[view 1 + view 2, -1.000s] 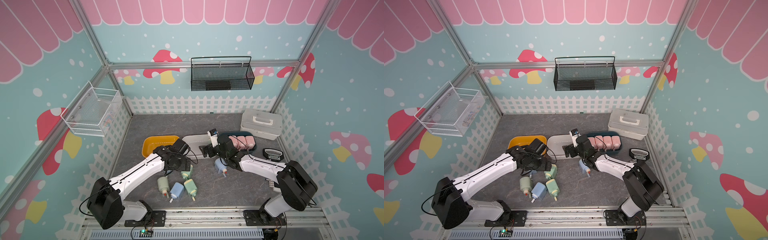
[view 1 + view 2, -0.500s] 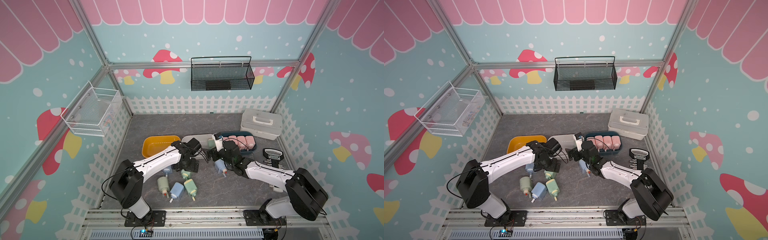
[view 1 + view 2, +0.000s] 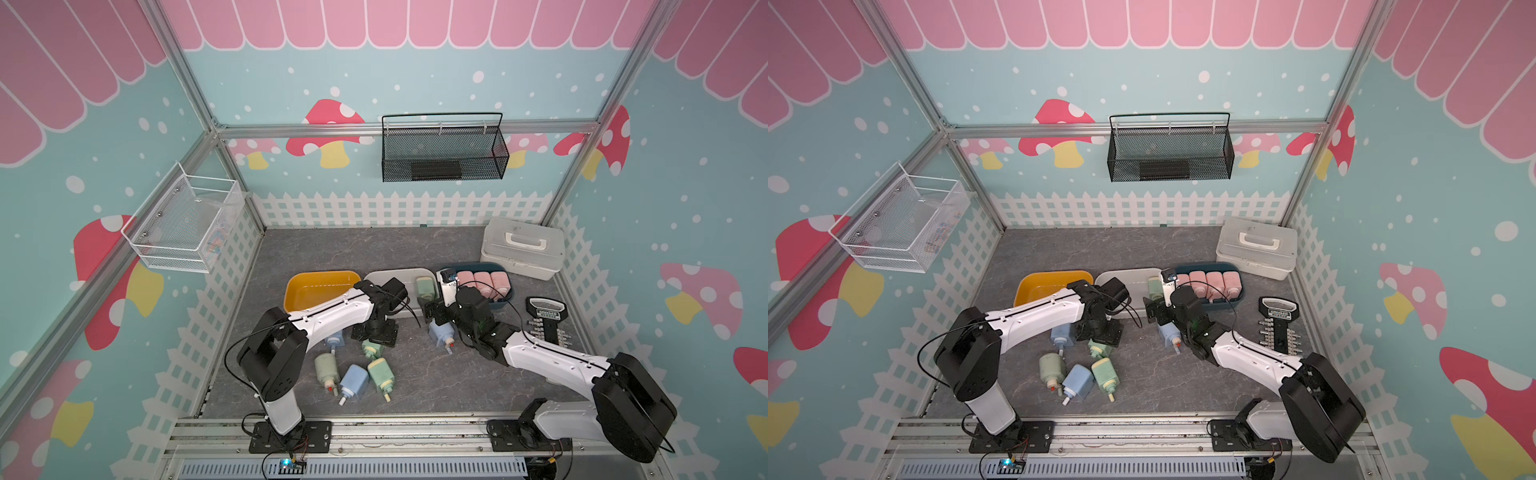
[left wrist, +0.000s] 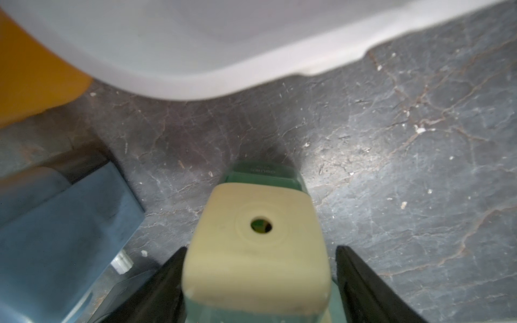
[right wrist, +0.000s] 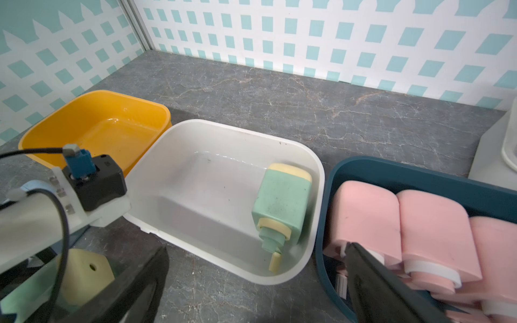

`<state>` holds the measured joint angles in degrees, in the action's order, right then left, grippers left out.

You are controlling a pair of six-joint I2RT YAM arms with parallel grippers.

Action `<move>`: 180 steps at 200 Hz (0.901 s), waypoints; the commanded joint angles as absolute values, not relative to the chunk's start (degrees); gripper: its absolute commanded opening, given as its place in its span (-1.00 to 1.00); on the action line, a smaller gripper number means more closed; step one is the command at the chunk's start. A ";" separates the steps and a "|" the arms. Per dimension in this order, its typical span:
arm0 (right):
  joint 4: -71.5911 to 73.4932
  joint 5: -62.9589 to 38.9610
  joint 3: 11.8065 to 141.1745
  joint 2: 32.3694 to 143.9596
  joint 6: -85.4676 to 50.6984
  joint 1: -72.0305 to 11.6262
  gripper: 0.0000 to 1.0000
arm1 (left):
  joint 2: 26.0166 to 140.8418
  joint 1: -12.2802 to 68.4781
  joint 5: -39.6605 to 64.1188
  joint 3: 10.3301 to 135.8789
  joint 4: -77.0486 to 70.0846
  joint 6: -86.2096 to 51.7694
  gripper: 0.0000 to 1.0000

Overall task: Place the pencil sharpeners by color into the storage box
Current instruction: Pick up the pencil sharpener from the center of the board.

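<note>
My left gripper [image 4: 260, 249] stands open, straddling a green pencil sharpener [image 4: 256, 251] that lies on the table; one finger touches it and a small gap shows at the other. In both top views this gripper [image 3: 374, 332] [image 3: 1100, 330] is in front of the white storage box [image 3: 386, 274]. One green sharpener [image 5: 282, 201] lies in that box. Several pink sharpeners [image 5: 391, 223] fill the dark blue box [image 3: 478, 264]. The yellow box [image 3: 316, 275] holds nothing. My right gripper [image 5: 257, 247] hangs open and empty by the white box's front corner, above a blue sharpener [image 3: 440, 332].
More sharpeners lie loose near the table's front: green [image 3: 326, 368], blue [image 3: 354, 380], green [image 3: 381, 374], and a blue one [image 3: 334, 338] partly under my left arm. A white lidded case [image 3: 521, 249] stands at the back right, a black handled tool [image 3: 544, 322] beside my right arm.
My left arm swung right from the yellow box and came down over the green sharpener, its jaws narrowing around it. My right gripper drifted slightly toward the table's front, still open.
</note>
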<state>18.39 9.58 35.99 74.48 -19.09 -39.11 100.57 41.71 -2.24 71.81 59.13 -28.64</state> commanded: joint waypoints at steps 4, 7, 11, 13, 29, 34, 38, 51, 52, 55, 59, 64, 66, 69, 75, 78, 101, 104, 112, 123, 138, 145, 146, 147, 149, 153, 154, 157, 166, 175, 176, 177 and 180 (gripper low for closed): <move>18.89 10.35 35.00 73.39 -19.71 -39.29 0.97 | 102.05 41.65 -4.63 73.48 59.67 -27.44 0.59; 18.90 10.34 35.00 73.39 -19.69 -39.29 0.97 | 102.14 41.65 -4.63 73.48 59.53 -27.36 0.59; 18.94 10.37 35.03 73.47 -19.69 -39.29 0.98 | 102.17 41.66 -4.61 73.49 59.47 -27.37 0.59; 18.93 10.37 35.04 73.43 -19.69 -39.29 0.97 | 102.16 41.64 -4.58 73.55 59.43 -27.37 0.59; 18.85 10.34 35.15 73.56 -19.60 -39.29 0.97 | 102.41 41.63 -4.49 73.95 59.34 -27.12 0.61; 18.89 10.29 35.19 73.56 -19.60 -39.29 0.97 | 102.57 41.57 -4.28 74.12 59.34 -26.92 0.61; 18.81 10.30 35.16 73.54 -19.60 -39.32 0.97 | 102.63 41.57 -4.07 74.24 59.36 -26.81 0.62; 18.83 10.18 35.29 73.56 -19.59 -39.29 0.97 | 102.82 41.57 -3.41 74.61 59.38 -26.41 0.61; 18.82 10.14 35.22 73.56 -19.59 -39.33 0.97 | 102.83 41.57 -3.42 74.57 59.49 -26.35 0.62; 18.81 10.16 35.27 73.53 -19.52 -39.29 0.97 | 102.83 41.57 -3.31 74.69 59.42 -26.29 0.62; 18.80 10.12 35.31 73.58 -19.51 -39.29 0.97 | 102.96 41.57 -3.30 74.76 59.63 -26.20 0.61; 18.78 10.14 35.24 73.48 -19.51 -39.29 0.97 | 103.00 41.49 -3.49 74.94 59.83 -26.11 0.61; 18.76 10.11 35.24 73.48 -19.51 -39.29 0.97 | 103.07 41.49 -3.58 74.96 59.96 -26.11 0.61; 18.67 10.17 35.32 73.42 -19.53 -39.29 0.97 | 103.09 41.45 -3.79 75.15 60.03 -26.06 0.61; 18.56 10.26 35.31 73.52 -19.51 -39.35 0.97 | 103.22 41.40 -4.28 75.43 60.30 -25.95 0.60; 18.48 10.28 35.25 73.44 -19.47 -39.34 0.97 | 103.19 41.40 -4.56 75.56 60.43 -25.86 0.60; 16.76 10.54 35.93 73.36 -19.00 -39.29 0.97 | 103.46 40.80 -4.69 76.79 61.55 -24.99 0.57; 16.68 10.59 36.03 73.31 -18.91 -39.29 0.97 | 103.57 40.66 -4.54 76.88 61.70 -24.84 0.56; 16.36 10.80 36.13 73.21 -18.74 -39.29 0.97 | 103.89 40.47 -4.25 76.99 61.87 -24.56 0.54; 16.10 11.23 36.04 73.04 -18.64 -39.29 0.97 | 104.28 40.21 -3.89 77.15 62.13 -24.36 0.50; 16.00 11.64 36.04 72.95 -18.63 -39.29 0.97 | 104.72 40.15 -3.30 77.42 62.29 -24.04 0.46; 16.06 11.77 36.04 72.85 -18.63 -39.29 0.97 | 104.77 40.08 -2.89 77.52 62.37 -23.93 0.42; 16.03 11.77 36.04 72.90 -18.68 -39.29 0.97 | 104.81 40.12 -2.85 77.52 62.39 -23.92 0.42; 16.01 11.78 36.08 72.88 -18.65 -39.33 0.97 | 104.83 40.14 -2.83 77.52 62.40 -23.91 0.41; 16.00 11.78 36.07 72.87 -18.59 -39.30 0.97 | 104.85 40.09 -2.75 77.59 62.36 -23.91 0.40; 16.00 11.86 36.05 72.83 -18.55 -39.31 0.97 | 104.88 40.10 -2.66 77.61 62.48 -23.76 0.39; 16.00 11.86 36.04 72.80 -18.50 -39.30 0.97 | 104.86 40.09 -2.65 77.61 62.44 -23.74 0.39; 16.01 11.90 36.07 72.80 -18.46 -39.33 0.97 | 104.93 40.08 -2.57 77.67 62.54 -23.75 0.38; 16.00 11.94 36.04 72.88 -18.46 -39.30 0.97 | 105.03 40.08 -2.43 77.70 62.68 -23.69 0.34; 16.01 11.94 36.12 72.95 -18.37 -39.29 0.97 | 105.11 40.12 -2.46 77.61 62.82 -23.64 0.27; 16.00 11.95 36.08 72.95 -18.37 -39.29 0.97 | 105.12 40.10 -2.46 77.61 62.79 -23.64 0.26; 16.00 11.95 36.10 72.95 -18.37 -39.29 0.97 | 105.12 40.09 -2.46 77.61 62.81 -23.64 0.25; 16.01 11.88 36.05 72.95 -18.29 -39.29 0.97 | 105.12 40.13 -2.53 77.56 62.84 -23.69 0.21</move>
<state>16.75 10.96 35.57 74.02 -18.85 -39.11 104.42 40.25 -2.98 76.23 61.49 -24.75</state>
